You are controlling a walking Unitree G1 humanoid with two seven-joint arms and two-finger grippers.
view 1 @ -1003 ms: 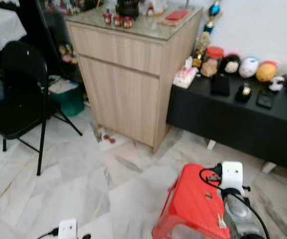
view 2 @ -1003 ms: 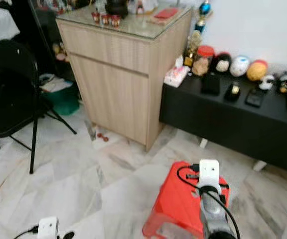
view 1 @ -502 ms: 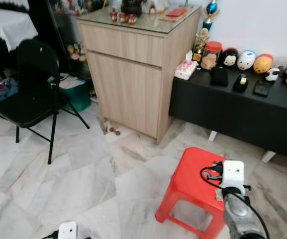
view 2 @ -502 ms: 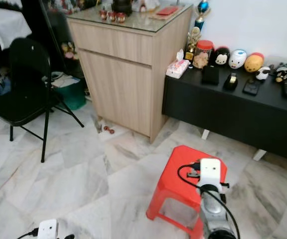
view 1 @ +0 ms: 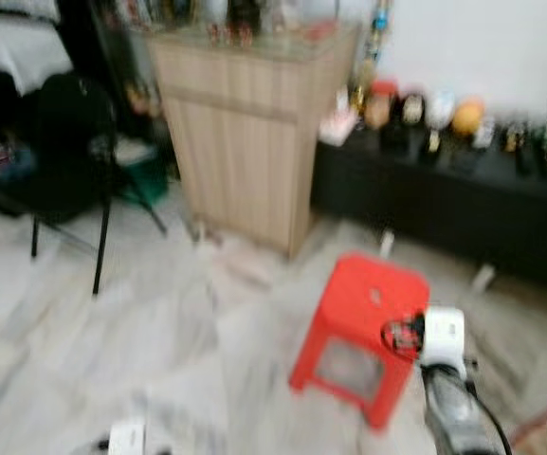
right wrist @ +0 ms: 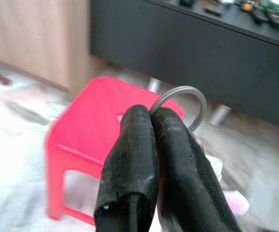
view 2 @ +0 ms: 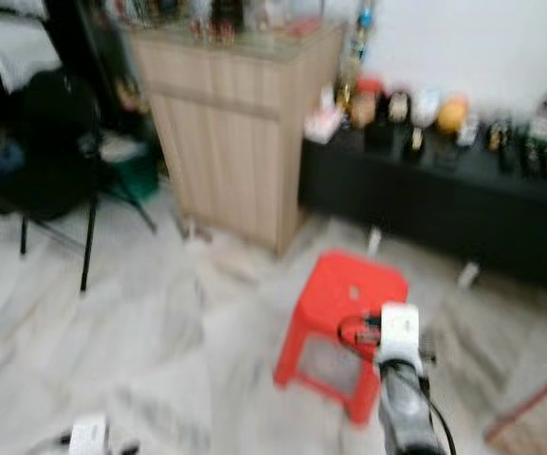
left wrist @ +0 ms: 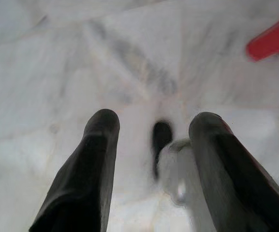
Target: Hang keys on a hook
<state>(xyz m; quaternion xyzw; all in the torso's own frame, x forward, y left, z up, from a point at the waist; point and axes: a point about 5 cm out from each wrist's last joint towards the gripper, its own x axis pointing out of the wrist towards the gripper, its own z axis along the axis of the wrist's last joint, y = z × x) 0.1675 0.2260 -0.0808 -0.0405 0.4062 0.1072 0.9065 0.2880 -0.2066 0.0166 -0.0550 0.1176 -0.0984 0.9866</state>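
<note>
My right gripper [right wrist: 151,116] is shut on a silver key ring [right wrist: 187,99], whose loop sticks out past the black fingertips. In the eye views the right arm [view 1: 444,379] reaches forward at the lower right, its white wrist block over the edge of a red plastic stool [view 1: 363,318]. My left gripper [left wrist: 151,128] hangs open above the pale marble floor, nothing between its fingers. The eye views are blurred, and I can make out no hook.
A wooden cabinet [view 1: 245,133] stands ahead at the back. A long black low bench [view 1: 444,204] with several small ornaments runs along the white wall to its right. A black folding chair [view 1: 69,161] stands at the left. Marble floor [view 1: 112,322] lies open in front.
The whole picture has shifted and blurred, so the camera has moved; the stool now shows in full, farther left. The right gripper still holds the key ring.
</note>
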